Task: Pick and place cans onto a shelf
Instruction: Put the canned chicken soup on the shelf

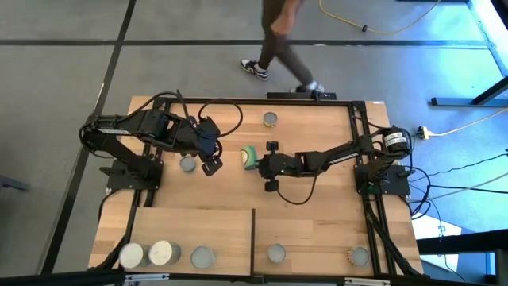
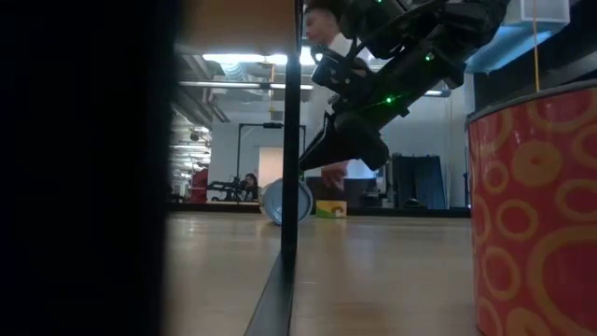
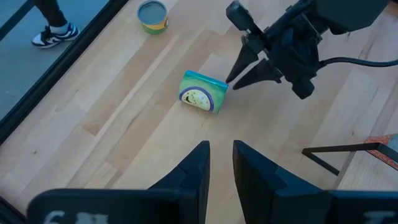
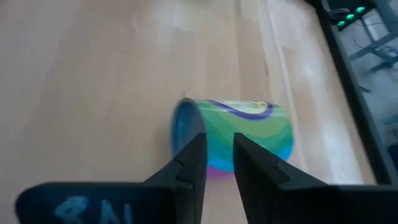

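Planked tabletop (image 1: pixel 309 199), one green can (image 1: pixel 249 156) lying on its side mid-table

We judge the pick step is in hand: our right gripper (image 1: pixel 270 165) sits just beside it, jaws narrowly parted, gripping nothing; next we must straddle and close. Left gripper (image 1: pixel 211 156) waits nearby, empty. The shelf (image 1: pixel 190 230) holds five upright cans

Both pincers (image 1: pixel 213 165) (image 1: pixel 262 164) mid-table, fingers narrowly apart.
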Controlling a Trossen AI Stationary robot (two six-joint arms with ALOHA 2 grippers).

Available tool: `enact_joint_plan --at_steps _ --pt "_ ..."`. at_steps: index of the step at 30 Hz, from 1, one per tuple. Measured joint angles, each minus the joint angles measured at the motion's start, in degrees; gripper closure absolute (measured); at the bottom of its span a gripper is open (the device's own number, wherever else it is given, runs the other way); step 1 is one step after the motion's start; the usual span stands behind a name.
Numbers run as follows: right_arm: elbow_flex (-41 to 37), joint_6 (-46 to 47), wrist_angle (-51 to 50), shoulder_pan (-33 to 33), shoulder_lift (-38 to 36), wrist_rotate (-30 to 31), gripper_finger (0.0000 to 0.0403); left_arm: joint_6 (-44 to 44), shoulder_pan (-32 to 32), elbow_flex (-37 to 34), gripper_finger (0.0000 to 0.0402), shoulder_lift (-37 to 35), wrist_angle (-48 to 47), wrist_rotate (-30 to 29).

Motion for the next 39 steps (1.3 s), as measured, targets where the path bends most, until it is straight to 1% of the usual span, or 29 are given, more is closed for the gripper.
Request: enact_joint_plan --at_steps 3,8,11,17,20,23,26,27,29,36,39 --pt "0.0 2.1 0.0 0.0 0.0 -2.1 0.0322 0.0 0.0 0.0 0.0340 0.0 0.0 0.0" --pt "0.0 2.7 0.1 -0.2 0.0 -1.2 0.0322 0.0 0.0 0.0 0.0338 0.0 0.0 0.0" --pt "0.0 2.7 0.1 -0.4 0.1 -2.5 0.0322 0.0 0.0 0.0 0.0338 0.0 0.0 0.0" --pt "0.0 2.5 1.9 -0.4 2.6 -2.9 0.0322 0.0 0.0 0.0 0.0338 0.0 0.0 0.0" --pt "0.0 -0.7 1.8 -0.4 4.2 -1.2 0.0322 0.0 0.0 0.0 0.0338 0.0 0.0 0.0" --pt "-0.1 -4.6 1.8 -0.2 4.4 2.6 0.0322 0.0 0.0 0.0 0.0340 0.0 0.0 0.0" --pt "0.0 -4.6 3.0 -0.2 4.3 6.6 0.0322 0.0 0.0 0.0 0.0339 0.0 0.0 0.0" --pt "0.0 -4.6 3.6 -0.2 4.3 7.1 0.0322 0.0 0.0 0.0 0.0338 0.0 0.0 0.0" --pt "0.0 -3.4 4.7 -0.2 4.3 6.8 0.0322 0.0 0.0 0.0 0.0337 0.0 0.0 0.0" --pt "0.0 5.8 6.1 0.6 4.0 5.4 0.0322 0.0 0.0 0.0 0.0338 0.0 0.0 0.0" --pt "0.0 5.9 6.1 1.4 3.9 5.1 0.0322 0.0 0.0 0.0 0.0337 0.0 0.0 0.0"
